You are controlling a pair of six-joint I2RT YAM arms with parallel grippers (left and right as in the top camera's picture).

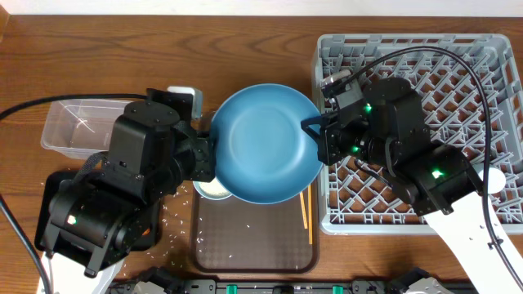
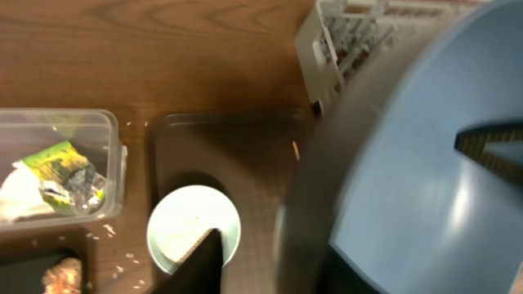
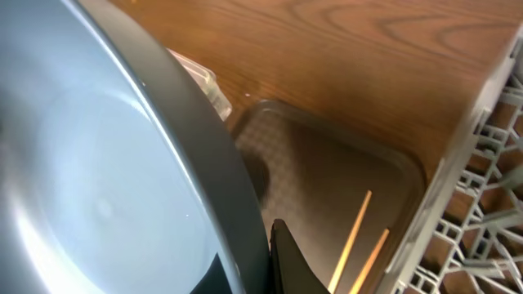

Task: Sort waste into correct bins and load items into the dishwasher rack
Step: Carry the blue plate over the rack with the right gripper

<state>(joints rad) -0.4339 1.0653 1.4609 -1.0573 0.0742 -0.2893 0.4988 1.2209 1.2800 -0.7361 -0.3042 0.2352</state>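
overhead: the blue plate (image 1: 265, 143) hangs above the serving tray (image 1: 253, 241), dishwasher rack (image 1: 458, 49) at its 3 o'clock. my right fingers (image 1: 312, 129) are closed tight on its 3 o'clock rim, left fingers (image 1: 204, 153) at 9. left wrist: can't tell whether those grip. right wrist: it looks stiff, slick, breakable; only the thin rim offers hold.

Blue plate (image 1: 265, 143) fills the middle, raised over the brown serving tray's (image 1: 253, 237) far end. White bowl (image 1: 214, 190) sits under its near-left edge, chopsticks (image 1: 303, 214) near-right of it. Left arm (image 1: 139, 171) crowds the plate's left side, right arm (image 1: 392, 139) its right, over the dishwasher rack (image 1: 490, 65). Nearer than the plate, the tray lies open; rack's far-right cells too.
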